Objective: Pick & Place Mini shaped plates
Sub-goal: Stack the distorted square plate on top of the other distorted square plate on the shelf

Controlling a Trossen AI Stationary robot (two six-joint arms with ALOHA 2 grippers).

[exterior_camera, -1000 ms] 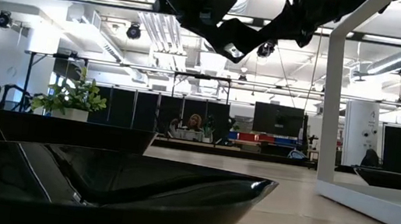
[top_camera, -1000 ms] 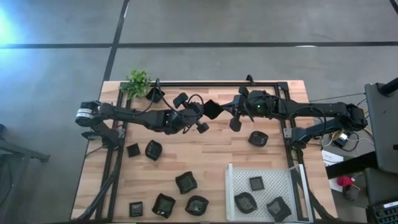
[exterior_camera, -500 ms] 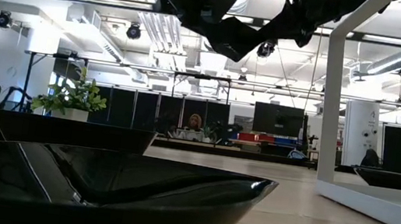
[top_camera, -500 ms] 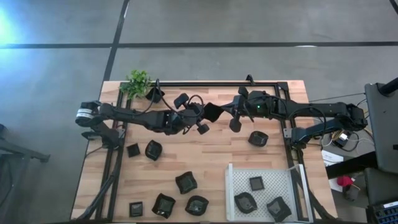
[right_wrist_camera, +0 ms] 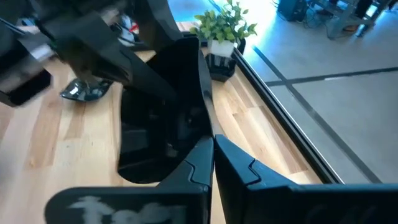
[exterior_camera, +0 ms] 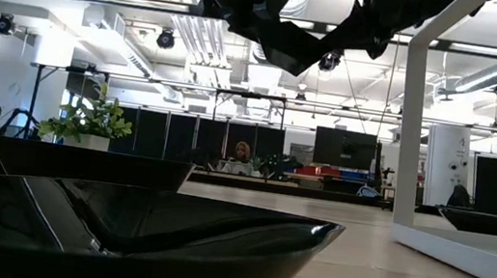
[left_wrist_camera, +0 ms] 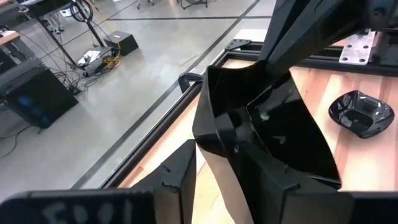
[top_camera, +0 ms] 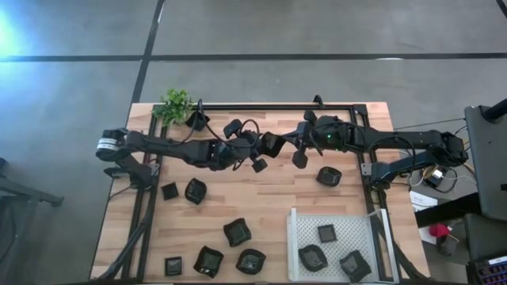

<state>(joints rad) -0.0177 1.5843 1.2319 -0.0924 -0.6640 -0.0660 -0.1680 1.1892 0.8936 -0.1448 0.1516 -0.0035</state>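
Two pincers meet midair, right pincer [right_wrist_camera: 211, 146] clamps a black plate [right_wrist_camera: 161, 106], left pincer [left_wrist_camera: 214, 162] parted, fingertips half hidden.

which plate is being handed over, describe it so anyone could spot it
Look above the table, near its far edge, where the two arms meet. The plate hangs there in the air, pinched by the right gripper; every other plate lies on the wood or in the tray.

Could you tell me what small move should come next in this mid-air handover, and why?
Probably draw the left gripper back: its jaws stand open beside the small black plate, while the right gripper pinches that plate's rim, leaving the white perforated tray reachable.
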